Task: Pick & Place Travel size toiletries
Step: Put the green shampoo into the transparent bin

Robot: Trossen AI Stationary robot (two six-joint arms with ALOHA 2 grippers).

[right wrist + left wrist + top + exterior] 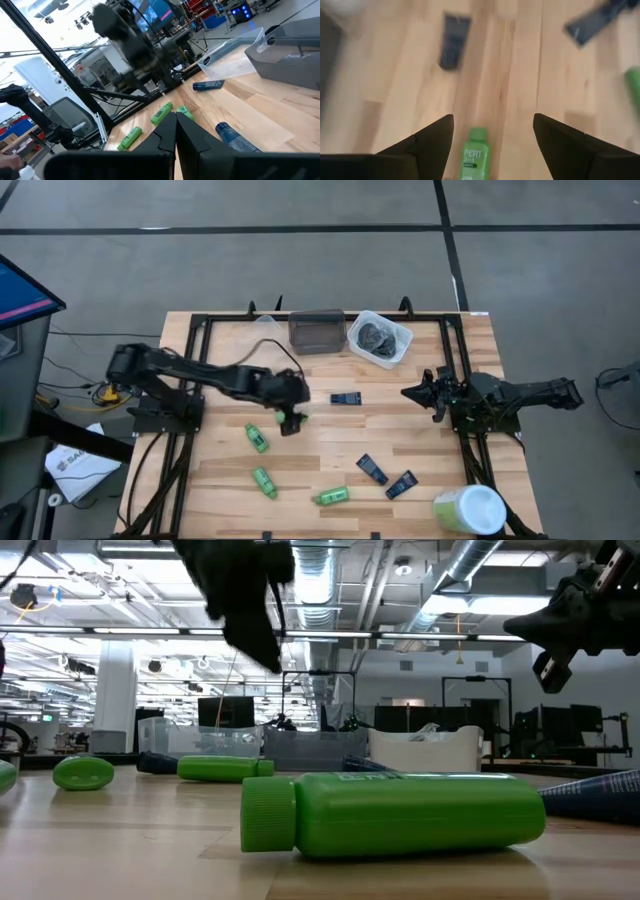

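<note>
My left gripper (290, 418) hangs open above the middle of the table, raised well off the wood in the low view (245, 610). Its fingers stand either side of a small green bottle (476, 156) lying on the table below, apart from it. More green bottles lie on their sides nearer the near edge (257, 437) (264, 481) (333, 496). Dark blue sachets lie flat (346, 398) (371, 469) (402, 484). Dark grey lumps (376, 335) sit in a clear tub. My right gripper (408, 392) waits shut on the right side, off the table (175, 131).
A dark tub (316, 330) and the clear tub (395, 350) stand at the far edge. A big pale green-and-white cylinder (468, 510) stands at the near right corner. Black frame rails (190, 370) run along both table sides. A dark blue toiletry lies between the two grippers.
</note>
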